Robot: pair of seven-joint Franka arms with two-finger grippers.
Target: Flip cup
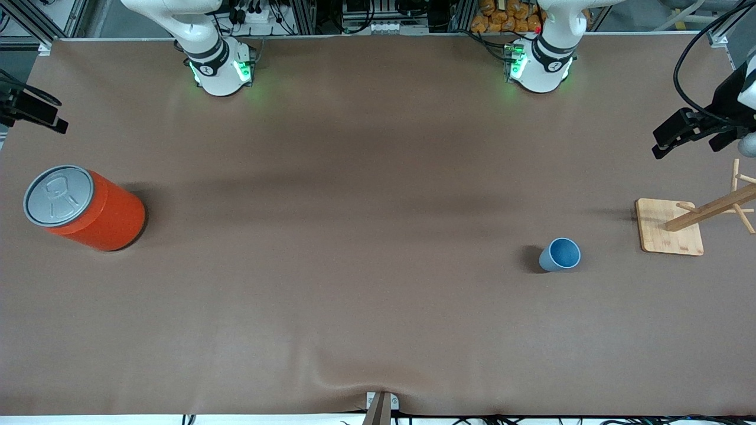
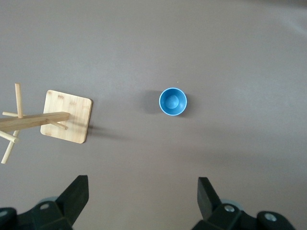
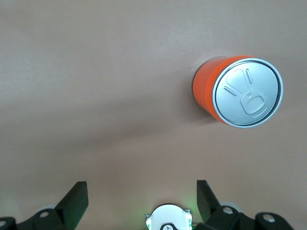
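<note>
The light-blue cup [image 1: 560, 254] stands upright on the brown table, mouth up, toward the left arm's end. In the left wrist view the cup [image 2: 173, 101] shows from above, its inside empty. My left gripper [image 1: 685, 134] hangs high over the table edge at the left arm's end, apart from the cup. It is open and empty in the left wrist view [image 2: 143, 184]. My right gripper [image 1: 41, 115] hangs high over the right arm's end of the table. It is open and empty in the right wrist view [image 3: 142, 189].
A wooden peg rack [image 1: 670, 227] on a square base stands beside the cup, closer to the left arm's end; it also shows in the left wrist view [image 2: 66, 116]. A large orange can with a grey lid [image 1: 82, 206] stands at the right arm's end, also in the right wrist view [image 3: 240, 91].
</note>
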